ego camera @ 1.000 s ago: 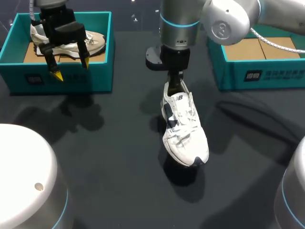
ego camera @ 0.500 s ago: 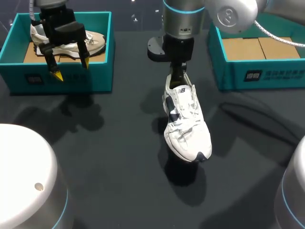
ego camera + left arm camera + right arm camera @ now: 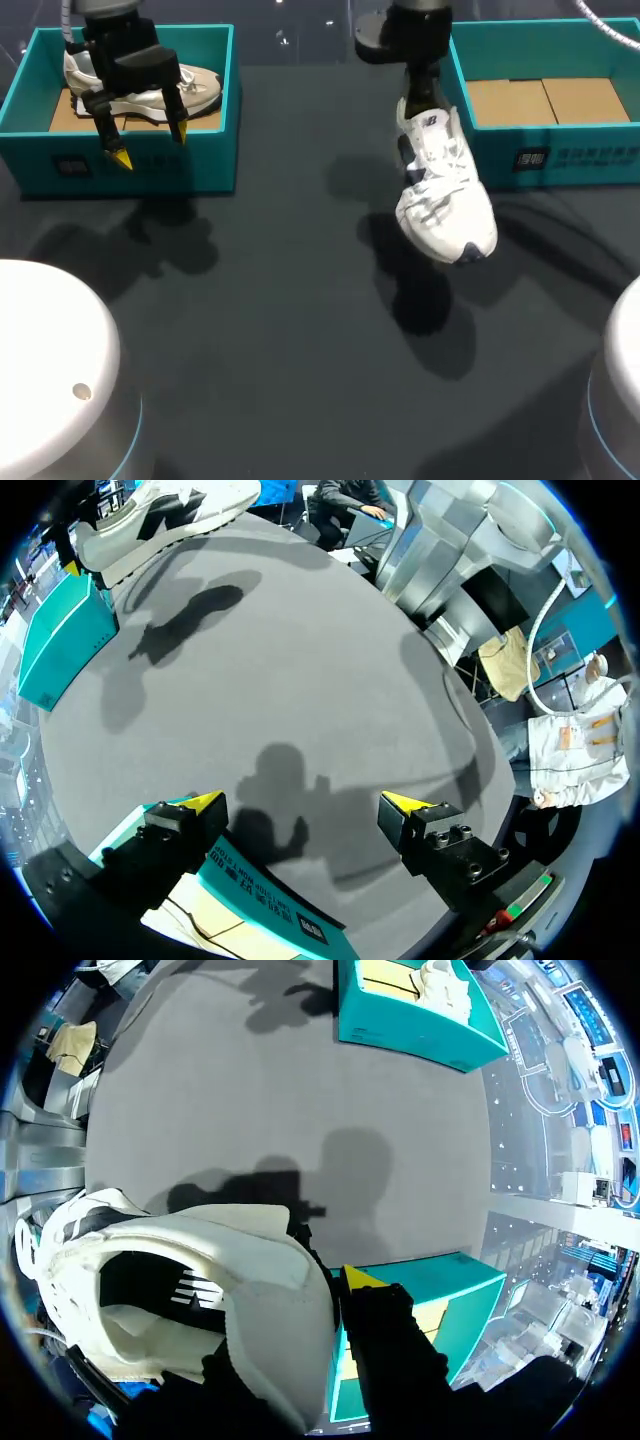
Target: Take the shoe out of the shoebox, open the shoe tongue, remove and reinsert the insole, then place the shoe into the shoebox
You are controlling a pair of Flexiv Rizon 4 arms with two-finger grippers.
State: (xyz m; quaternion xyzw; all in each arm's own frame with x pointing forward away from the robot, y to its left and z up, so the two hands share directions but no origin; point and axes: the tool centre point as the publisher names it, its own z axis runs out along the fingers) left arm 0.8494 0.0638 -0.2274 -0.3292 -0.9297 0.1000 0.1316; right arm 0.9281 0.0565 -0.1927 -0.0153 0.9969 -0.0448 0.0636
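left box (image 3: 120, 165): teal, at the far left of the table (image 3: 270, 320); tan shoe (image 3: 195, 88) lies inside.
left gripper (image 3: 150, 147): hangs over that box's near wall, fingers spread wide, nothing in them.
shoe (image 3: 445, 190): white, in the air, heel up and toe down, just beside the near-left corner of the right box (image 3: 560, 160); not in it yet.
right gripper (image 3: 421, 92): I judge it clamped on the heel collar, since the shoe hangs from there. Wrist view shows one yellow tip outside the collar; the other is hidden by the shoe.
risk 1: toe hangs low; carried sideways at this height, it could catch the right box's left wall and shove the box or twist the shoe.
risk 2: thin pinch on a soft collar with the weight far below; a bump or quick swing could make it slip out.
risk 3: cannot see if the insole sits flat, so it may bunch when the shoe lands.
edges: the left wall and near rim of the right box are the closest obstacles.
room: I'd lift first, then cross over the rim. Most open ground lies between the boxes. Left arm is well apart, no clash.
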